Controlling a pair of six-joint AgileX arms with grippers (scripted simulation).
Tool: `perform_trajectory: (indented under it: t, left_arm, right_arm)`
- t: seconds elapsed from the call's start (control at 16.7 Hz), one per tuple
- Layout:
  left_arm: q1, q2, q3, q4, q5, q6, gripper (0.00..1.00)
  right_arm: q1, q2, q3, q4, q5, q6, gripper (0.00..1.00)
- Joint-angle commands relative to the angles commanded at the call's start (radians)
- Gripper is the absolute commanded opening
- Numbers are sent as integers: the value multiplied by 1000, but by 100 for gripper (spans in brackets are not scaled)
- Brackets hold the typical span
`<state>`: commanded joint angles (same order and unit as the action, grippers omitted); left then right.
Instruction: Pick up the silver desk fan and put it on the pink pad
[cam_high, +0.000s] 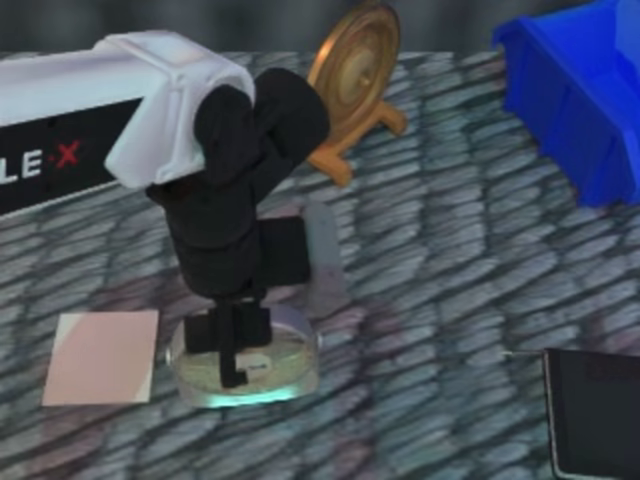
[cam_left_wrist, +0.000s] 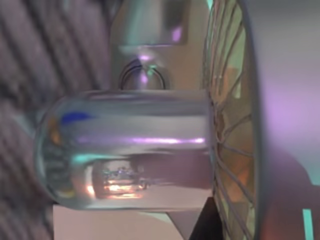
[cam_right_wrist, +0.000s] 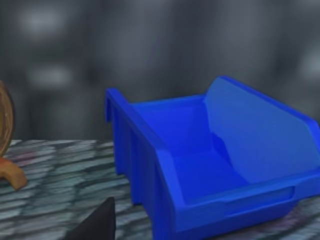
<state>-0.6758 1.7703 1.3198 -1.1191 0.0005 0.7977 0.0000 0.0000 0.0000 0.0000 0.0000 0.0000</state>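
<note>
The left gripper (cam_high: 232, 345) hangs straight down over the silver desk fan (cam_high: 285, 375), which sits on the table (cam_high: 450, 280) toward the front, a little left of centre in the top view. The gripper's dark fingers (cam_high: 234, 355) reach down over the fan's yellowish-green grille, one of them lying right across its face, so they appear to be touching the fan; whether they are closed tight on it or merely standing around it I cannot tell from above. The left wrist view is filled by the fan (cam_left_wrist: 125, 150) very close up: its shiny rounded silver housing and the wire grille beside it, with a dark fingertip visible at the bottom edge. The pink pad (cam_high: 100, 357) lies flat just to the left of the fan, close beside it with a thin gap of table between, and nothing rests on it. A copper-gold fan (cam_high: 355, 70) on an orange stand stands at the back, a blue bin (cam_high: 580, 100) at the back right corner, and a black tablet (cam_high: 595, 410) at the front right edge. The right gripper is out of sight; its wrist view looks toward the blue bin (cam_right_wrist: 210, 165).
</note>
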Motion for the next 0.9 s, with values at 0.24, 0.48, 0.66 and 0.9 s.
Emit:
perform_trajectory:
  t: [0.24, 0.48, 0.66, 0.9]
  left_arm:
    - [4, -4, 38, -42, 0, 1, 0]
    - [15, -16, 146, -167, 0, 0, 0]
    - [18, -23, 173, -195, 0, -1, 0]
    - [26, -23, 168, -195, -1, 16, 0]
  right_arm:
    - [0, 0, 0, 0, 0, 0, 100]
    - [0, 0, 0, 0, 0, 0, 100]
    - [0, 0, 0, 0, 0, 0, 100]
    - [0, 0, 0, 0, 0, 0, 100]
